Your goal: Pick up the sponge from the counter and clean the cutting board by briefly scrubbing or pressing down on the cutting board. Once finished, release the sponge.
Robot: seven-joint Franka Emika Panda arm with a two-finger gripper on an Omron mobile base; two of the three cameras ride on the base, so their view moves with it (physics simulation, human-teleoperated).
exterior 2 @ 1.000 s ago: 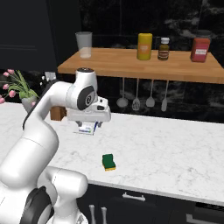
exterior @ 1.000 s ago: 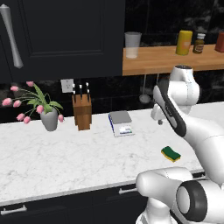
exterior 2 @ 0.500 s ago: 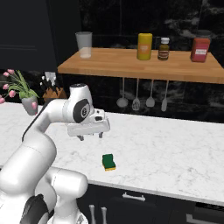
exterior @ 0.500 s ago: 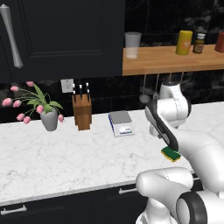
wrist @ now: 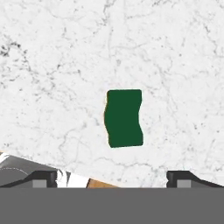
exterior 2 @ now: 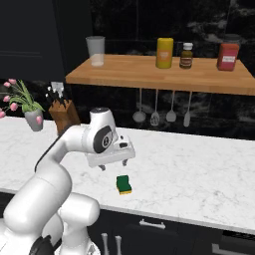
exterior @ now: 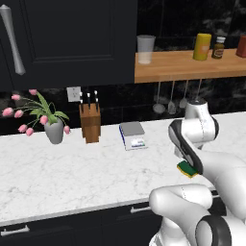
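Sponge (exterior 2: 124, 184) green-side up on bare counter (exterior 2: 199, 174), below wide-open pincer (exterior 2: 114, 164); scale (exterior: 132, 135) well apart.

- The sponge (exterior 2: 124, 184) lies on the table (exterior 2: 199, 179), near its front edge.
- The gripper (exterior 2: 114, 165) hangs spread wide above and just behind the sponge.
- The knife block (exterior: 90, 124) stands at the back, between the flower vase (exterior: 54, 131) and the scale (exterior: 133, 135).

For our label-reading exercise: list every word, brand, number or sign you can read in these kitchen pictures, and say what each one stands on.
No text can be read.
Dark jar on the shelf: pale label, too blurred to read.
Red canister: pale label patch, unreadable.
Kitchen scale: blue display strip, no legible digits.
Yellow canister, sponge: no marking visible.
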